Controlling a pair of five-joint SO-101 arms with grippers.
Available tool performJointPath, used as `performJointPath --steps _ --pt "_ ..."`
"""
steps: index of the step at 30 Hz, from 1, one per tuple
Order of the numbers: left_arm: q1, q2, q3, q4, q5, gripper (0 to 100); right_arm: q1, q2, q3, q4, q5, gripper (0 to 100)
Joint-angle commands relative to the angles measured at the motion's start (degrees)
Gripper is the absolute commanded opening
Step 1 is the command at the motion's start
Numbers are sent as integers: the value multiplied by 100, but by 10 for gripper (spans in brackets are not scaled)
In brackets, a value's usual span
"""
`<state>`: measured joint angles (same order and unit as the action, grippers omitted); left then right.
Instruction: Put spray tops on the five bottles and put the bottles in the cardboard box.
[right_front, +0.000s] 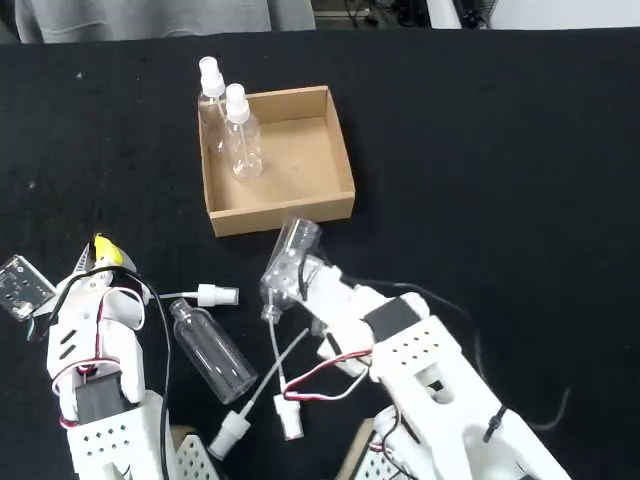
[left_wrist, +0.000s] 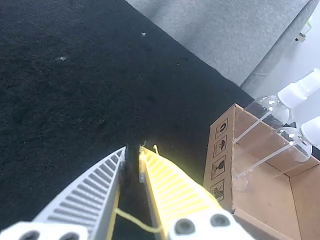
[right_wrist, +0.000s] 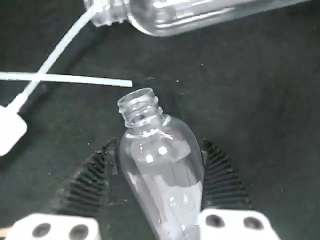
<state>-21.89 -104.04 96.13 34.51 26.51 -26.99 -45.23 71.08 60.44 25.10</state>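
right fingers (right_wrist: 87, 182) pinched on the body of an uncapped bottle (right_wrist: 160, 170). its long axis runs straight out from the fingers, open neck leading and aimed toward the left arm's side. left fingers (left_wrist: 165, 185) pressed together, nothing held, parked above the table (right_front: 500, 150) apart from the cardboard box (right_front: 342, 150). the nearest loose spray top (right_front: 217, 295) lies flat between the two arms, just beside the held neck, with its head toward the left arm. it is probably best fetched by that arm. a second bare bottle (right_front: 212, 352) lies near it. two capped bottles (right_front: 240, 135) sit in the box against one wall.
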Motion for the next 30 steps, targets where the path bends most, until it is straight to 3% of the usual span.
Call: performJointPath --steps 1,7,14,27,30 --pt "-66 -26 127 -88 -53 40 624 -127 -470 9 -158 120" --pt "-66 -26 127 -88 -53 40 1310 -127 -673 53 -141 120" --pt "-66 -26 127 -88 -53 40 1301 57 -1086 299 -246 123" --pt "-66 -26 127 -88 -53 40 1064 2273 -2571 484 -668 126" --pt "-66 -26 127 -88 -53 40 888 2633 -2721 492 -668 183"
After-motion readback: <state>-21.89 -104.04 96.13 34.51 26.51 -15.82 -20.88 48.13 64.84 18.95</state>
